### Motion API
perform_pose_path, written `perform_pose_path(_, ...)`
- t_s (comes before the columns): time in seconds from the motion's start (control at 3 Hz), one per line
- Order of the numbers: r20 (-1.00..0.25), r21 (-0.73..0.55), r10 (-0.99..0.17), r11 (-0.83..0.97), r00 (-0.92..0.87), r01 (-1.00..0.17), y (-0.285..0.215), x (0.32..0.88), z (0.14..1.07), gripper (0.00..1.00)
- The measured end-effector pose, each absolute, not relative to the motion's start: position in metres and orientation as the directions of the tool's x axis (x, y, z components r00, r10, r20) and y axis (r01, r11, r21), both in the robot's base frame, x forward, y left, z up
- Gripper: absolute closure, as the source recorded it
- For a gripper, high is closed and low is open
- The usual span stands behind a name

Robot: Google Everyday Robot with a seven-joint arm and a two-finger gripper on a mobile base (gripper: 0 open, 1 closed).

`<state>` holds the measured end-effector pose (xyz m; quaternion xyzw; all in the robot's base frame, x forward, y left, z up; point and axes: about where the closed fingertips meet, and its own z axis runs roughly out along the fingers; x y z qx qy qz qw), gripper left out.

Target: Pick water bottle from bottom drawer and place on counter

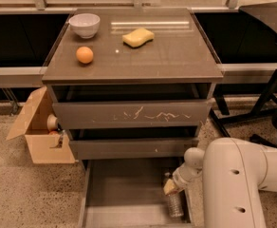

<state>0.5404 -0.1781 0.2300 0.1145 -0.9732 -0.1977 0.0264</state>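
End effector (172, 186) is down inside the bottom drawer (122, 194), on the right-hand side, right at the upper end of the water bottle (175, 205). Is it clamped on the bottle or loose around it? Cannot tell from this angle, as the wrist covers the contact. The bottle is near the right wall, with its clear crinkled body showing below the end effector and its top hidden beneath it. It is the only item to be seen in that pulled-out drawer.

The bulky white arm (238, 184) comes in from the lower right and blocks the drawer's right edge.

Moving up, the middle drawer front (133, 147) and the scratched top drawer front (131, 114) both stand slightly out. There is a dark gap above each, and whatever they hold is out of sight.

On the table (176, 56) there are three things, well apart from each other. A white bowl (85, 24) sits at the back left, though its inside is hard to read. An orange (85, 55) sits just in front of it, and a yellow sponge (138, 37) lies near the middle back.

Down on the floor to the left, an open cardboard box (41, 144) sits against the cabinet. A pale rounded item and something reddish peek out of it, but neither is clear enough to name.
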Motion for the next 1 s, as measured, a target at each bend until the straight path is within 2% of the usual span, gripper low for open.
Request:
perform_pose_path(0.33,-0.078,0.337,-0.378,0.861,-0.922,-0.382,-0.191,0.547,0.290,1.00)
perform_pose_path(1.0,-0.215,0.249,-0.542,0.774,-0.813,-0.582,-0.211,0.554,0.393,1.00)
